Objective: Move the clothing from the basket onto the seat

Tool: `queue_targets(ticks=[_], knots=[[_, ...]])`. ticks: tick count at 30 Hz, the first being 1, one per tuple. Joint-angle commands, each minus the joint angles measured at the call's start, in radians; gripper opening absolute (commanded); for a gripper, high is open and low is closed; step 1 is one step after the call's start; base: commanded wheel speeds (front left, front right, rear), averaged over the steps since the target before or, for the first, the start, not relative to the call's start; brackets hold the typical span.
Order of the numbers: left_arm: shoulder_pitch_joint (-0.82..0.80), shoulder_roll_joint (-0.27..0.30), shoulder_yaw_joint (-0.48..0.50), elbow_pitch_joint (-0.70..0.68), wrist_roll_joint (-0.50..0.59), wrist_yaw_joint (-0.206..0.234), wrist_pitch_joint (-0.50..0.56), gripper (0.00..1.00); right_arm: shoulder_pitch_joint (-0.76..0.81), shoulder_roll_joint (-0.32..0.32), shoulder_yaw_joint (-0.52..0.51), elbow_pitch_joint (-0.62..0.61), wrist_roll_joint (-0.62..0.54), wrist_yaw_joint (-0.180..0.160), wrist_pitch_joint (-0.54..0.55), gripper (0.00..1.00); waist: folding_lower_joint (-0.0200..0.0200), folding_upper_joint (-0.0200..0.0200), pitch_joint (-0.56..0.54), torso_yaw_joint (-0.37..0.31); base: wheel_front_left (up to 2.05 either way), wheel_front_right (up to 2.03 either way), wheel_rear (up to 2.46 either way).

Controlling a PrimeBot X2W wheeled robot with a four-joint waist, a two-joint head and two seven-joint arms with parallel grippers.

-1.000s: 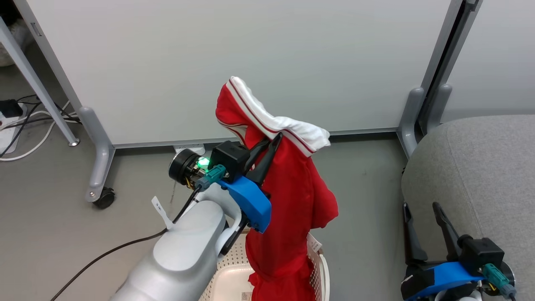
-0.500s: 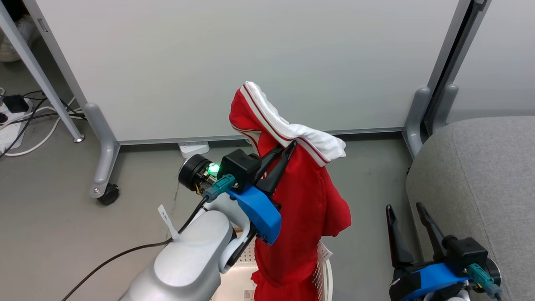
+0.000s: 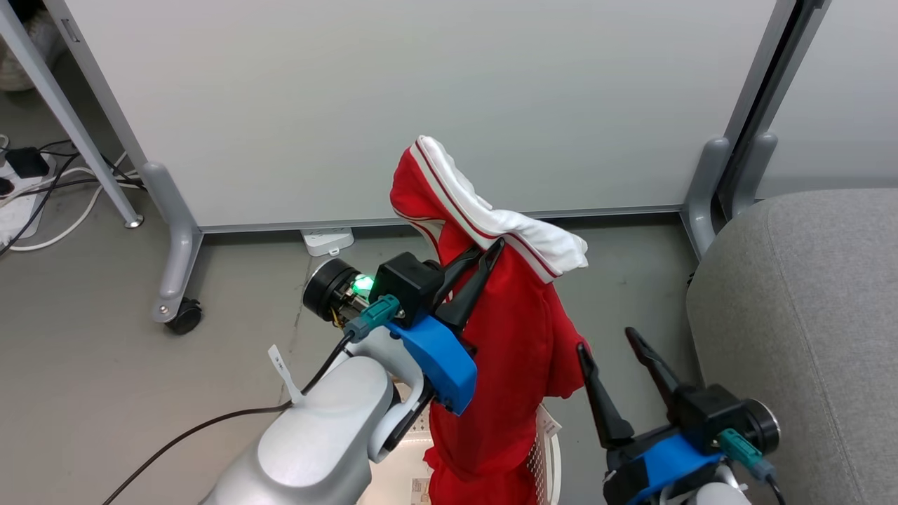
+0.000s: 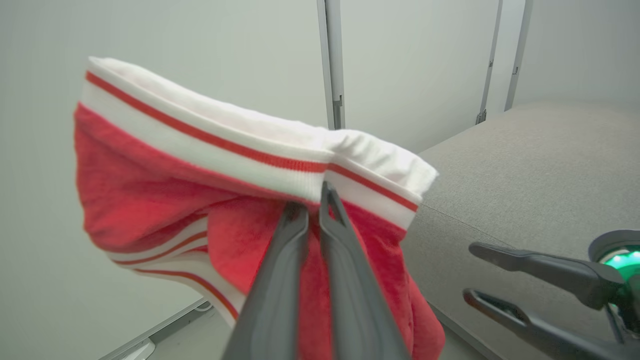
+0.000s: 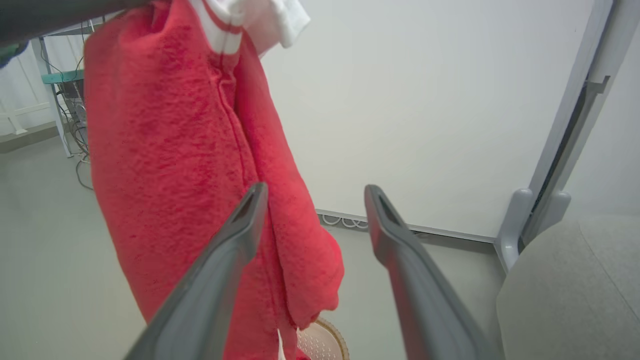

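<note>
Left gripper (image 3: pixel 490 245) is pinching the clothing (image 3: pixel 512 330), its fingers pressed together on the red fabric just under the white striped trim. The garment is hanging in the air from that pinch, with the trim flopping over the fingertips and the red body trailing straight down over the basket (image 3: pixel 539 463) (the lower end is running out of the head view, so can't tell if it's touching the basket).

Right gripper (image 3: pixel 605 339) is hovering just beside the hanging fabric, on its right, with its fingers spread wide and gripping no cloth. In its wrist view one finger is overlapping the red cloth; contact is unclear.

Seat (image 3: pixel 807 315) is sitting further right, apart from the garment.

Behind it all a white partition panel (image 3: pixel 421 105) is standing on grey legs, one with a caster (image 3: pixel 184 317). A power strip (image 3: pixel 326 240) is lying at its foot, and cables (image 3: pixel 42 189) are trailing across the floor at far left.
</note>
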Motion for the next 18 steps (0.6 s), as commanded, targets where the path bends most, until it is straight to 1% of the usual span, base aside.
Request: queue_targets(ticks=[1,7,18], knots=[[0.01,0.004,0.0,-0.006,-0.001,0.006,0.001,0.0,-0.02,-0.01,0.017,0.005,0.005,-0.001,-0.001,1.0,0.0,0.0,0.002,0.001,0.0,0.0,0.0],[-0.005,0.0,-0.011,-0.019,0.001,0.007,0.003,0.0,-0.09,-0.045,0.138,0.035,0.024,-0.001,-0.001,1.0,0.0,0.0,0.019,0.009,0.0,0.0,0.0],[-0.035,-0.008,-0.027,-0.03,0.004,0.003,-0.004,0.0,-0.268,-0.084,0.301,0.145,0.075,-0.001,-0.001,1.0,0.0,0.0,0.061,0.029,0.0,0.0,0.0]])
